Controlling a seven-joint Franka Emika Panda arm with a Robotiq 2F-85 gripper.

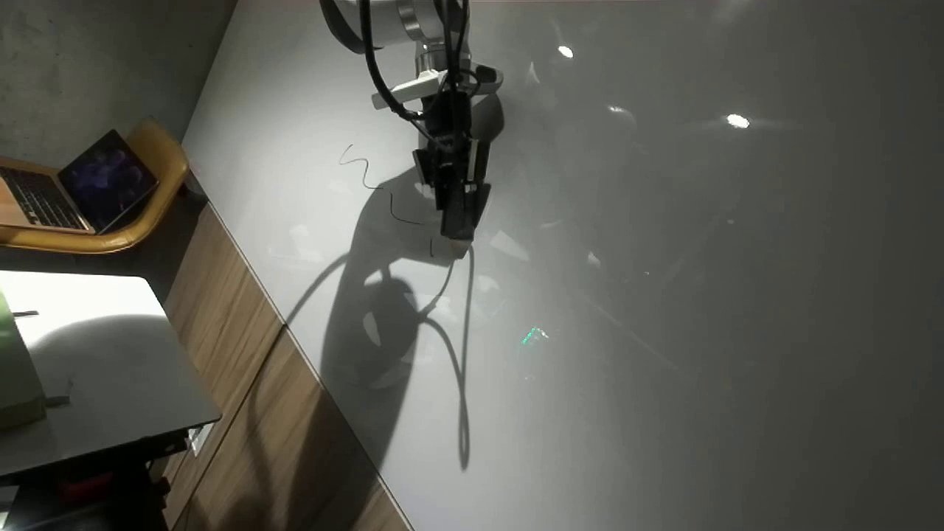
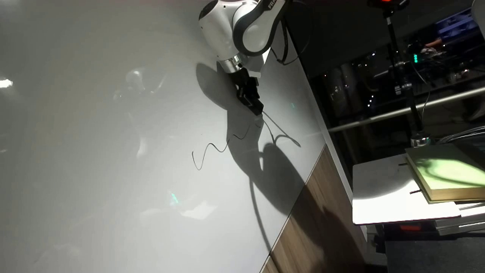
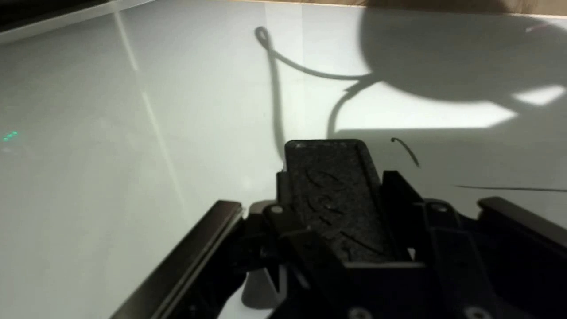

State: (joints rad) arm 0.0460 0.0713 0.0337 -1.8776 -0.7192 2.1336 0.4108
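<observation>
At the centre of the wrist view, a black rectangular block (image 3: 340,201) with rounded corners and a speckled, scored face sits squeezed in the black mechanical hand (image 3: 339,188), which is closed on it. Beside it, thin dark drawn strokes (image 3: 509,188) mark the glossy white surface (image 3: 110,199).

In an exterior view, the hand reaches down to the surface near one end of the strokes; an open laptop (image 1: 108,179) rests on a mustard-yellow chair (image 1: 173,168).

In an exterior view, the strokes run as a broken wave into a broad grey shadow (image 2: 280,178); a pale green book (image 2: 449,172) lies farther off.

The step in hand seems to be holding the block at the surface; whether they touch, I cannot tell. Any next move probably calls for a firm grip and the block level.
</observation>
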